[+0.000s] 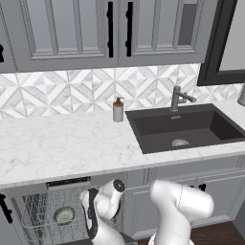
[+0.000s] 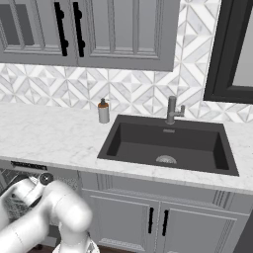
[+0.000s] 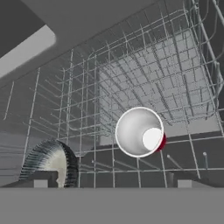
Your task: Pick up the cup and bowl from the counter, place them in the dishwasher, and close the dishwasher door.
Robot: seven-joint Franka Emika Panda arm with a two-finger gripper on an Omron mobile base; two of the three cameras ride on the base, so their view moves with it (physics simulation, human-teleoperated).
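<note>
Left base view: the arm [image 1: 103, 210] reaches down to the lower left, into the open dishwasher [image 1: 52, 210] under the surface [image 1: 62, 143]. The bowl [image 1: 64, 215] sits in the wire rack [image 1: 33, 215], just left of the arm. Up on the surface, a soap bottle [image 1: 118, 110] stands by the sink [image 1: 184, 128], with the faucet [image 1: 178, 98] behind the basin.

Right base view: the arm [image 2: 44, 207] bends across the lower left corner, in front of the dishwasher [image 2: 29, 173] and its dark control strip. The soap bottle [image 2: 103, 111] stands left of the sink [image 2: 168, 143], just beside its far corner, and the faucet [image 2: 172, 109] rises at the far rim.

Hand view: we're looking straight into the rack [image 3: 144, 83]. The cup [image 3: 141, 131] stands upright among the wires, open mouth toward the camera, a sliver of red at its right edge. The bowl [image 3: 50, 162] sits upright at the lower left. The gripper [image 3: 112, 181] has its tips wide apart at the bottom, touching neither piece.
</note>
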